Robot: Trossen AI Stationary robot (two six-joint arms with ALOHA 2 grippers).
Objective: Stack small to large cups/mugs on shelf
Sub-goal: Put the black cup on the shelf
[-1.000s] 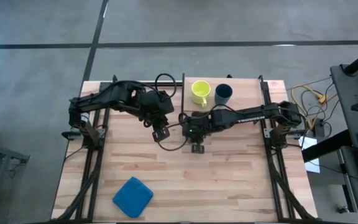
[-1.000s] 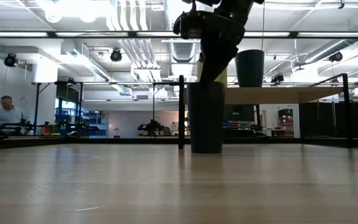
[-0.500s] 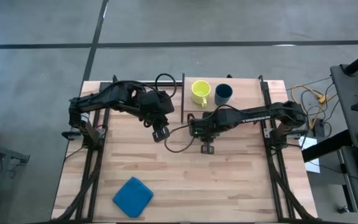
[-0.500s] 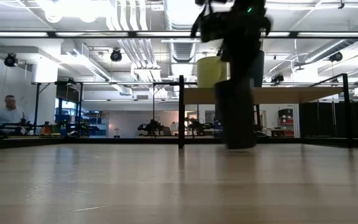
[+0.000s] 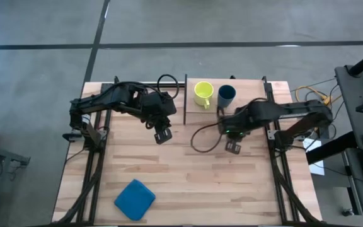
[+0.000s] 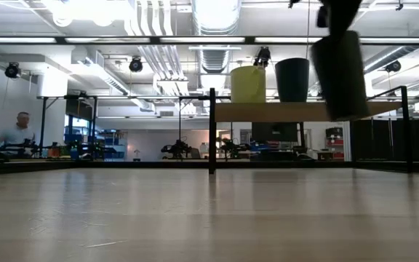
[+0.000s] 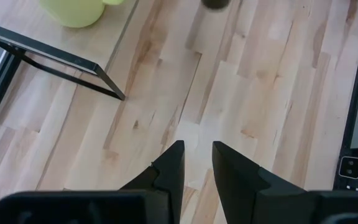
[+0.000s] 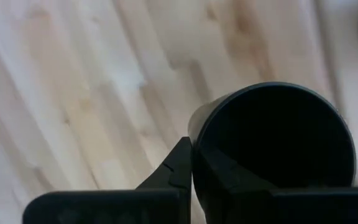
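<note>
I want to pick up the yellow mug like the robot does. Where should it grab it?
Probably by the rim. The yellow mug stands upright on the shelf with its mouth open upward, so coming straight down and pinching one wall looks easiest. I'd choose the side away from the dark blue cup, which stands close beside it.

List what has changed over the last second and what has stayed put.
The right gripper, shut on the black cup, has lifted it off the table and carried it toward its own side; in the low view the cup now hangs level with the shelf. The yellow mug, dark blue cup, blue cloth and left gripper have not moved.
</note>
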